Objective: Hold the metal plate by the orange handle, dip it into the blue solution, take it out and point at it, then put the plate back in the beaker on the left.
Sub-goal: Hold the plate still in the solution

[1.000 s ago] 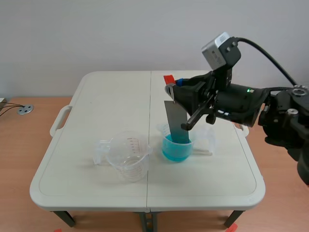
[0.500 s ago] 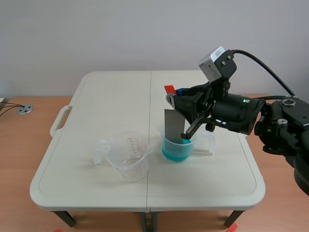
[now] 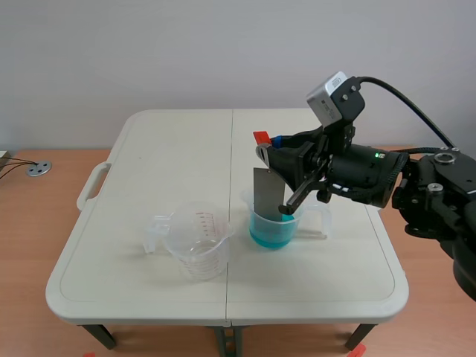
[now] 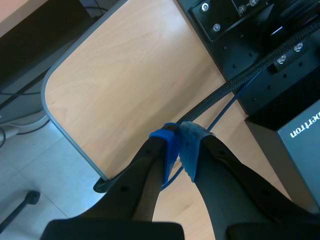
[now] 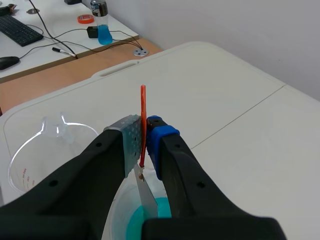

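The right gripper (image 3: 268,143) is holding still, with the metal plate (image 3: 265,190) dipped in the blue solution (image 3: 268,233).

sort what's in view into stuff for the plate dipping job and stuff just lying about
For the job: metal plate, orange handle, blue solution beaker, empty beaker, right gripper.
Lying about: keyboard, mouse, bottle, tape roll.

Plain off-white wall (image 3: 186,52) at the back, soft even light. The cream folding table (image 3: 171,149) stands on a bigger wooden surface (image 3: 30,245) with a round metal cable grommet (image 3: 39,169) off to one side. Beyond that there's a white desk (image 5: 55,25) with a keyboard (image 5: 20,31), some cables and a bottle (image 5: 103,27). The floor (image 4: 30,165) is pale tile.
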